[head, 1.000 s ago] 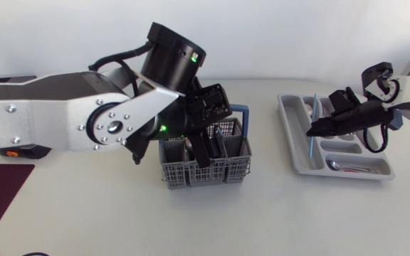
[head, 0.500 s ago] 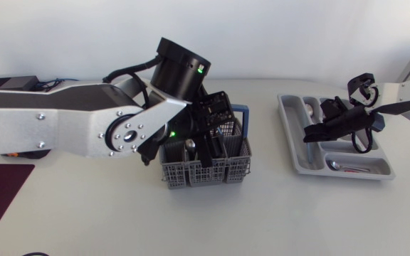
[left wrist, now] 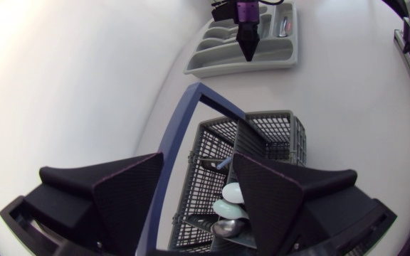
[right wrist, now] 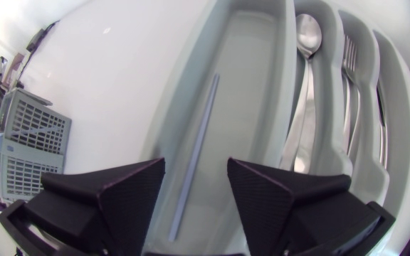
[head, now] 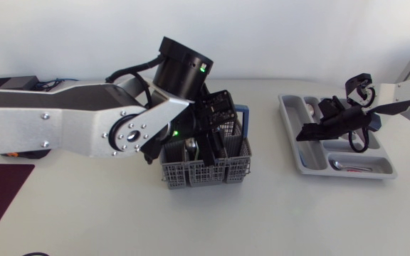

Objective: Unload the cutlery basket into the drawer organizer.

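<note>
The grey plastic mesh cutlery basket (head: pixel 205 171) with its blue hoop handle (left wrist: pixel 184 135) stands near the middle of the white table (head: pixel 84 213). The left gripper (left wrist: pixel 198 160) is directly above it. Its two black fingers are spread wide and clasp nothing, and the handle runs between them. Under them, one basket cell holds the rounded bowls of several spoons (left wrist: pixel 226 210). Well apart to the right lies the pale grey plastic drawer organizer (head: pixel 299 153) with long side-by-side compartments. The right gripper (right wrist: pixel 194 163) hangs over the outermost compartment on the basket's side, fingers parted and empty. In that compartment a thin blue-grey stick (right wrist: pixel 205 114) lies lengthwise. The next compartment holds a shiny metal spoon (right wrist: pixel 306 35), and the one beyond it holds metal forks (right wrist: pixel 347 78). The head view shows another spoon (head: pixel 347 166) in the crosswise compartment at the organizer's near end.
</note>
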